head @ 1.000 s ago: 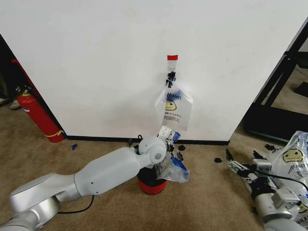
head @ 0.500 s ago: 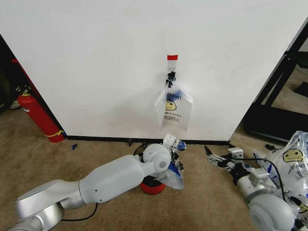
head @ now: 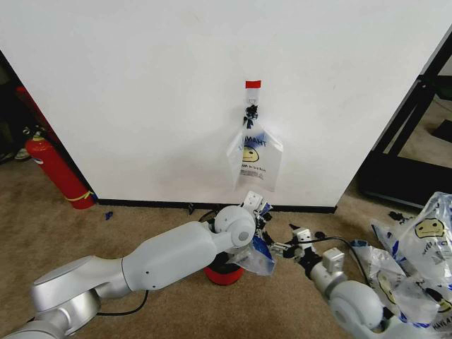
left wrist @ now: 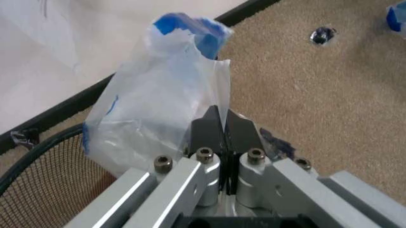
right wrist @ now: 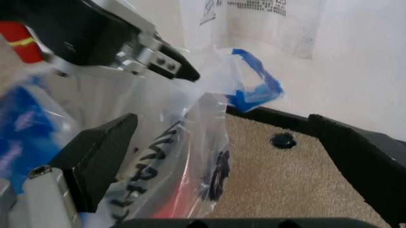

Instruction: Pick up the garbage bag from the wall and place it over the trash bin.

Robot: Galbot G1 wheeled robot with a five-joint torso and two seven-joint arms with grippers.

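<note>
1. Change first: over the last second the right arm swings in from the far right of the carpet, and the right gripper (head: 282, 248) now sits just beside the garbage bag (head: 256, 256), at the side of the trash bin (head: 223, 272). The left arm also shifts a little to the right, holding its load the whole time.

2. The left gripper (left wrist: 223, 124) is pinched closed on a fold of the bag's thin plastic — its two black fingertips (left wrist: 207, 128) meet with film between them. The bag bunches up above the bin's mesh rim (left wrist: 38, 152) and spills down one side; it is not spread over the mouth.

3. The right gripper's jaws stand wide apart in its wrist view, one black finger (right wrist: 101, 156) on each side, with bag film and a blue handle loop (right wrist: 254, 88) between them. They hold nothing yet. I judge this a reach for a second grip so the mouth can be pulled wide.

4. Edges: the bin stands near the wall (head: 141, 92) and its black base strip (head: 155, 204). A like bag (head: 254, 159) dangles from the hook (head: 251, 109) above the work, near the left wrist.

5. Room: open carpet (head: 296, 289) lies toward the robot. To its right a heap of like bags (head: 417, 261) crowds the right forearm; a fire extinguisher (head: 58, 169) stands well apart at the left.
</note>
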